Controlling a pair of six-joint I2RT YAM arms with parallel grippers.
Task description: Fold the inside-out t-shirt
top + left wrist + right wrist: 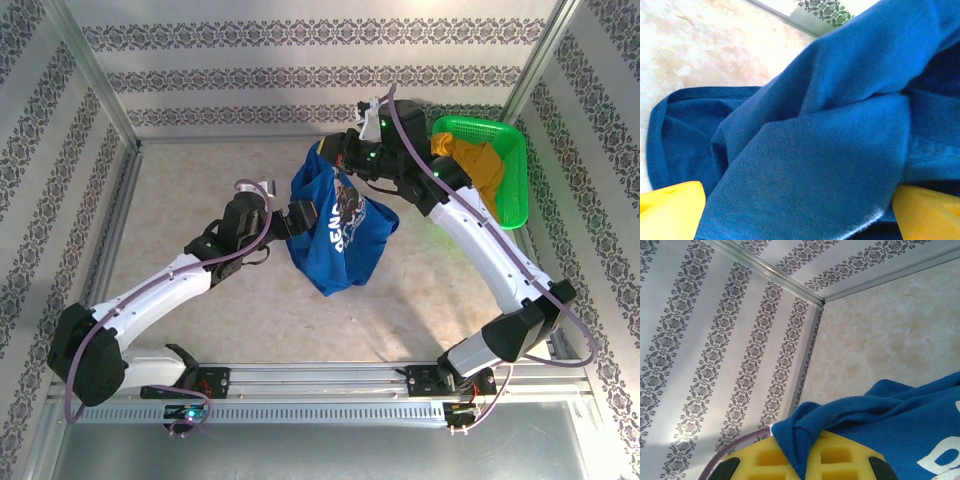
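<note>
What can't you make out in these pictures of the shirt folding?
Top view: t-shirt hangs bunched, print creased, unreadable; right arm hides part of the yellow garment in the green basket.
Left wrist view: left gripper, fingertips cut off by the bottom edge.
Right wrist view: right gripper likewise.

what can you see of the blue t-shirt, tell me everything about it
The blue t-shirt is royal blue, soft and fuzzy like cotton, with a whitish print and a hemmed edge. It hangs bunched and creased over the table, pinched at an upper fold by the shut right gripper. The open left gripper straddles its left side, yellow fingers either side of the cloth.
</note>
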